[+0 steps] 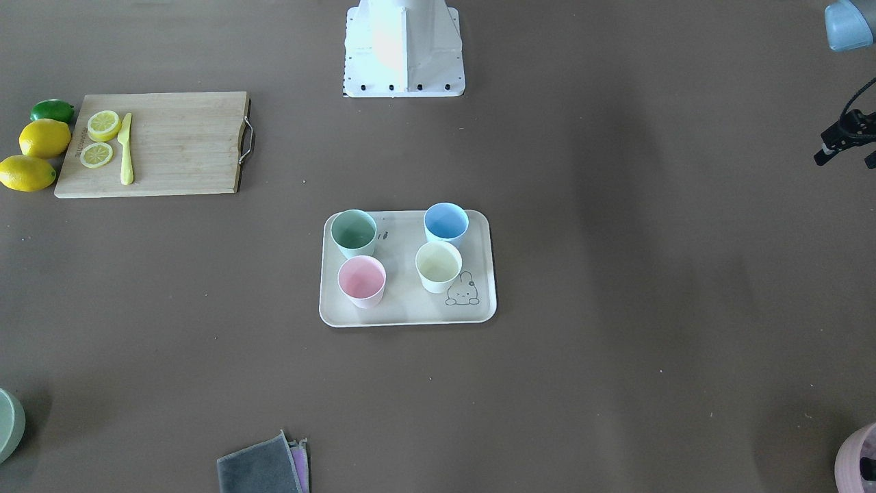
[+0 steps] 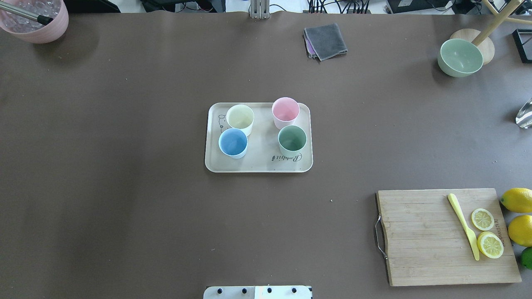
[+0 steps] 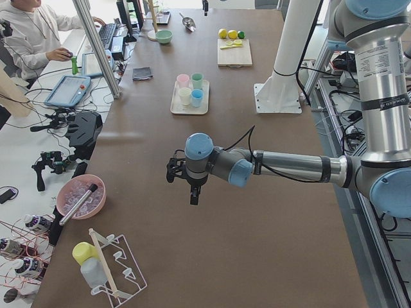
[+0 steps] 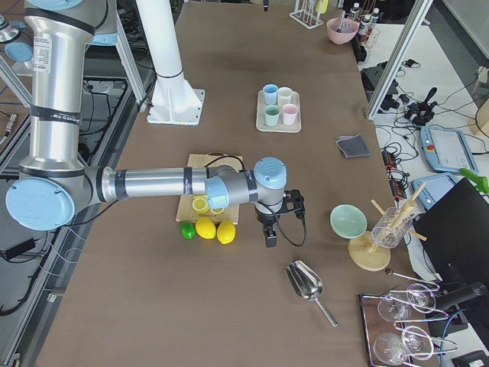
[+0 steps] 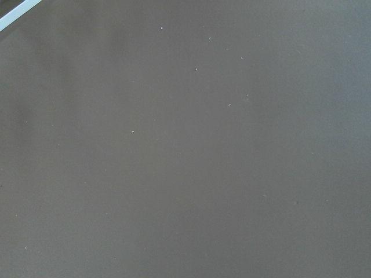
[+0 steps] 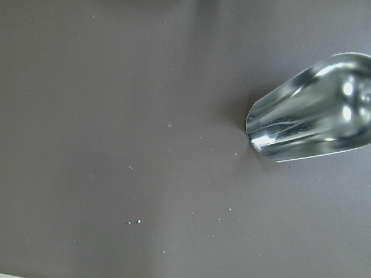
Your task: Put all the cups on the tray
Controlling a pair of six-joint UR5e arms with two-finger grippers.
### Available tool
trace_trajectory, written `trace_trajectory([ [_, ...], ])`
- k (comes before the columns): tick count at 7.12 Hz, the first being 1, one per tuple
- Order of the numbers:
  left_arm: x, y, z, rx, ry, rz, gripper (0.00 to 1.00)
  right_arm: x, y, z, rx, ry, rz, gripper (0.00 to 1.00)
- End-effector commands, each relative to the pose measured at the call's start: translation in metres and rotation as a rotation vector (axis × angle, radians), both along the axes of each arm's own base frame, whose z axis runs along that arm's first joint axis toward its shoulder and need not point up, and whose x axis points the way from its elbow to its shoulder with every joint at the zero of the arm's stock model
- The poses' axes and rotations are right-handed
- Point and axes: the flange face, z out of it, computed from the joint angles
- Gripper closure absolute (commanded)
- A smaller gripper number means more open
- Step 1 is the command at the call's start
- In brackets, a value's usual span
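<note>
The beige tray with the rabbit drawing lies at the table's middle. Several cups stand upright on it: green, blue, pink and pale yellow. The overhead view shows the same tray and cups. My left gripper hangs over bare table far from the tray. My right gripper hangs beyond the lemons, also far from the tray. Both appear empty. The left one is open, but I cannot tell whether the right one is open or shut. Neither wrist view shows any fingers.
A wooden cutting board holds lemon slices and a yellow knife, with lemons beside it. A green bowl, a grey cloth and a pink bowl sit at the far edge. A metal scoop lies below the right wrist.
</note>
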Motion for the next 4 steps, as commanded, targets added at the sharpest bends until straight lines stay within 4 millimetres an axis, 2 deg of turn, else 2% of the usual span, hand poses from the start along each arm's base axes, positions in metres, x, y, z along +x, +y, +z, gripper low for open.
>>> trace_trajectory([
  [1, 0.0005, -0.0018, -0.0019, 0.005, 0.001, 0.000, 0.02, 0.0029, 0.0077, 0.0045, -0.002, 0.001, -0.001, 0.00],
  [4, -0.0010, -0.0008, -0.0047, 0.009, 0.002, -0.004, 0.02, 0.0047, 0.0105, 0.0072, -0.009, 0.000, 0.002, 0.00],
])
